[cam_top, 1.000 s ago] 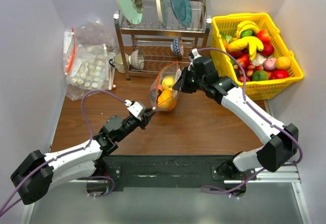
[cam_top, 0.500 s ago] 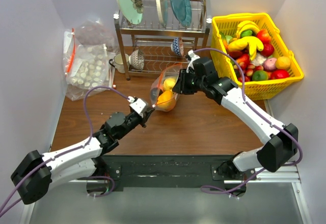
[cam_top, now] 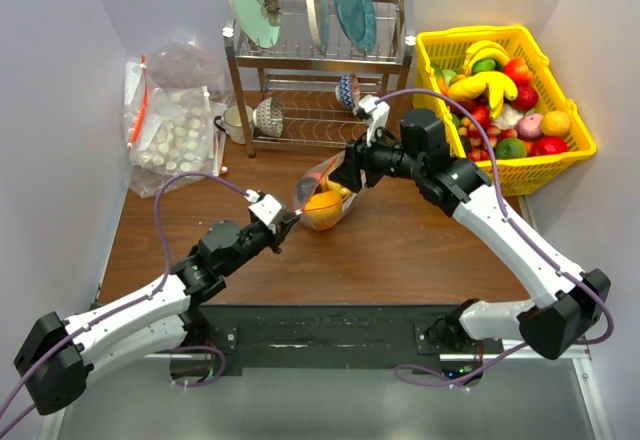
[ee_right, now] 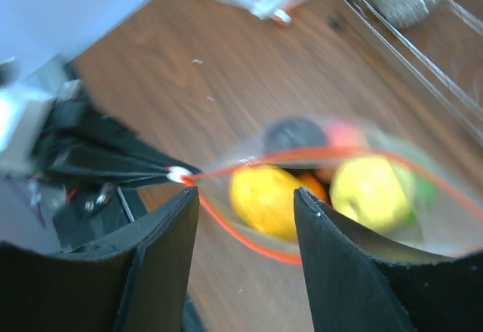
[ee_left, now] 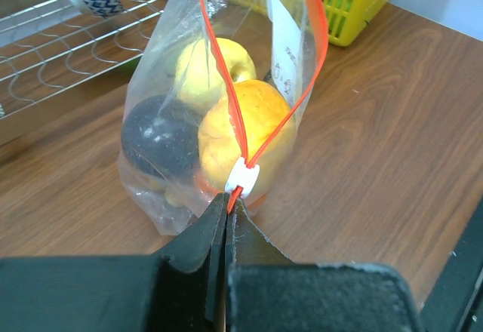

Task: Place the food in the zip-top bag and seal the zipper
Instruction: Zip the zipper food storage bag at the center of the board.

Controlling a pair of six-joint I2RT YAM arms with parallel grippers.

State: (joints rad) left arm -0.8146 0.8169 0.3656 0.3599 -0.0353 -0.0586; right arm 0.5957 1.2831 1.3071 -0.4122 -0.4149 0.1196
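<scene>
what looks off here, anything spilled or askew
Nothing has spilled; the fruit sits inside the bag. One oddity: the bag's mouth gapes, its zipper unsealed, with the white slider at the near end, where the left gripper pinches the strip. The right gripper hangs open above.

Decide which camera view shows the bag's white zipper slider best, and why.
Left wrist: the slider is sharp and central on the zipper, just above the shut left gripper. Right wrist shows it as a small blurred dot; top external, barely a speck.
</scene>
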